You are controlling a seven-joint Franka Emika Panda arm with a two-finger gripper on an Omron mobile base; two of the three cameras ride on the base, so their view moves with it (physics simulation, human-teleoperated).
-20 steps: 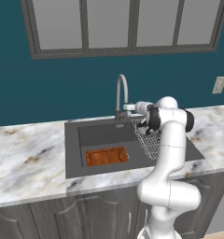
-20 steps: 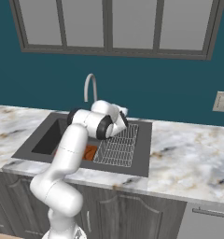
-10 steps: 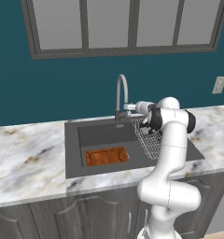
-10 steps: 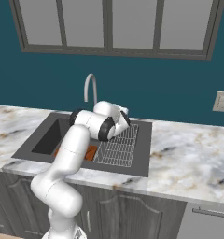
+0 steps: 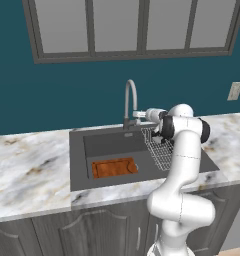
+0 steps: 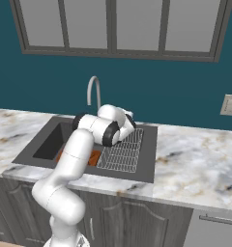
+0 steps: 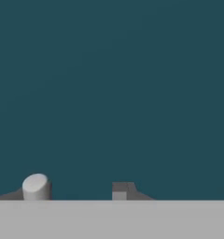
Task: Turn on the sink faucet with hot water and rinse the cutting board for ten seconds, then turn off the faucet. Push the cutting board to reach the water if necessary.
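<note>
Reaching toward the back of the sink (image 5: pixel 77 150), the white arm is holding its gripper (image 5: pixel 138 114) just beside the sink faucet (image 5: pixel 129 102), near the small side lever at the gooseneck's lower stem. From the left base view I am seeing the hand pointing toward nine o'clock, its tip right against the faucet; whether the fingers are closed on the lever or merely next to it, I cannot tell. The right base view is showing the faucet (image 6: pixel 94 92) arching up behind the arm's wrist, and the wire dish rack (image 6: pixel 122 154) lying in the basin's right half. The hand view is looking at plain teal wall, with a pale round stub at seven o'clock and one dark fingertip (image 7: pixel 123 190) at six o'clock.

The cutting board (image 5: pixel 114 167) is lying flat on the basin floor, toward the front left, well apart from the faucet. Its long axis is running from nine o'clock to three o'clock in the left base view, parallel to the sink's front rim. In the right base view a sliver of the board (image 6: pixel 93 157) is peeking out at the arm's side.
</note>
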